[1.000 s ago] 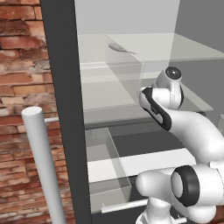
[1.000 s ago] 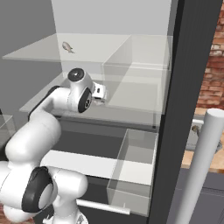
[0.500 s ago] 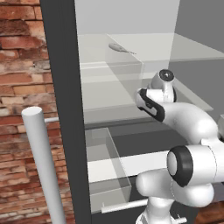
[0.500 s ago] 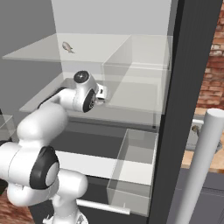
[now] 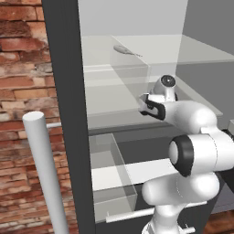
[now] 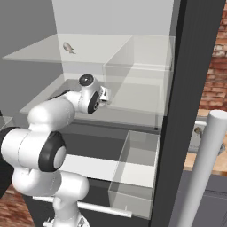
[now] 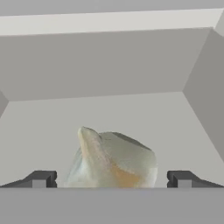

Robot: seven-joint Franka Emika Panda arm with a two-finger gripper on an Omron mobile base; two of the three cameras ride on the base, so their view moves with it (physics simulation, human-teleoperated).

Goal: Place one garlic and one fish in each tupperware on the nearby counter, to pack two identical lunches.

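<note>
The small cream-white pointed garlic bulb [image 7: 111,159] is framed between the tips of the two-finger gripper [image 7: 111,179], whose jaws are spread fully and nothing is held. The placement is judged a line-up for a grasp on the grey fridge shelf [image 7: 131,109].

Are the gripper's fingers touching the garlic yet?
Apart. The hand view shows the garlic between the open fingertips, with clear gaps either side.

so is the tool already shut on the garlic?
No. In the hand view the tool stands open, one fingertip on each side of the garlic.

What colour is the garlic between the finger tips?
Cream-white garlic with an orange-brown patch; hand view.
</note>
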